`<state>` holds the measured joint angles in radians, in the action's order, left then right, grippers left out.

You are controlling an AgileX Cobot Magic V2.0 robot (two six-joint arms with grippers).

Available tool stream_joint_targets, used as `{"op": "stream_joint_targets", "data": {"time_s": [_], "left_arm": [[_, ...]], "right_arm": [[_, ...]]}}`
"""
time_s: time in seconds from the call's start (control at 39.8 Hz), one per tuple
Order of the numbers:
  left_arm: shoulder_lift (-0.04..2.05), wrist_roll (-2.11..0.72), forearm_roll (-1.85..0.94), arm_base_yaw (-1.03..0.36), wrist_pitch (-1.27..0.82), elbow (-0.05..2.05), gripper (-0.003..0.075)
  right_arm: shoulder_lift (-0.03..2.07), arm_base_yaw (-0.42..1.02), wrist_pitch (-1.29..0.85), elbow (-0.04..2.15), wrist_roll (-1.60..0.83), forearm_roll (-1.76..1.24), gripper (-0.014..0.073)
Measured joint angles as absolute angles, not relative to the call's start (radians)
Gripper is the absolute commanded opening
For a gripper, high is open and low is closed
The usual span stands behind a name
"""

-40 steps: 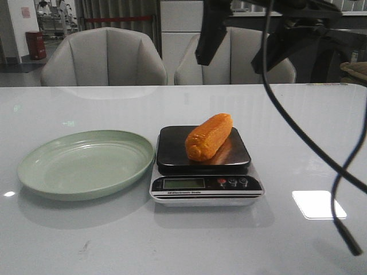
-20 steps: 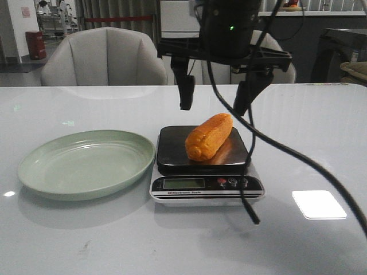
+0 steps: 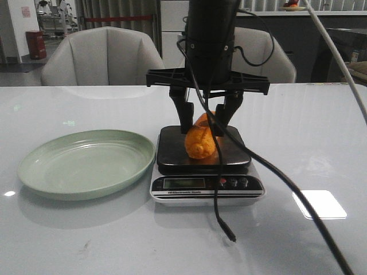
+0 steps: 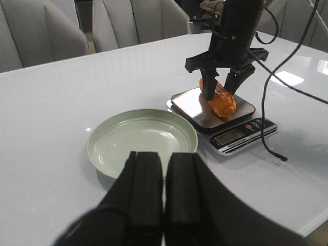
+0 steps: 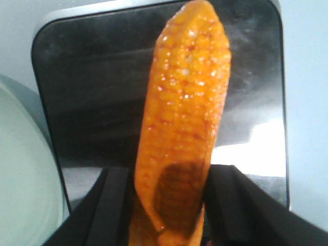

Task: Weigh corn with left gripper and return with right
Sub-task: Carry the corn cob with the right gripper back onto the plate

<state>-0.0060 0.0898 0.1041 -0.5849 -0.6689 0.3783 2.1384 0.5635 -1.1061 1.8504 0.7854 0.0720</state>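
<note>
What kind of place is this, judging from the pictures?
Probably an office or lab meeting room: a large white table, grey padded chairs behind it, and a kitchen scale with corn set up for a robot test.

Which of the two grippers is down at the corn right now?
The right gripper, its fingers on either side of the corn on the scale. The left gripper is closed, held back high above the table.

Green plate (image 3: 86, 163) beside scale (image 3: 206, 184).
</note>
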Motion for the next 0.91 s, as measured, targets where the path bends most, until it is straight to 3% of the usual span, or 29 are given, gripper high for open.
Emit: {"op": "stream_joint_targets", "data": {"time_s": [0.2,0.63,0.75,0.91], "left_arm": [[-0.006,0.09,0.104,-0.585,-0.669,0.378,0.0113],[-0.006,0.09,0.104,-0.585,-0.669,0.378,0.0113],[-0.006,0.09,0.104,-0.585,-0.669,0.378,0.0113],[-0.006,0.09,0.104,-0.585,-0.669,0.378,0.0113]], "right_arm": [[2.141,0.615,-1.09,1.894,0.768,0.067,0.0185],[2.21,0.738,-0.849,1.9,0.7,-0.094,0.0195],[2.243,0.751,-0.794,1.9,0.698,-0.12,0.0278],[2.27,0.759,-0.755,1.9,0.698,-0.132,0.0476]]}}
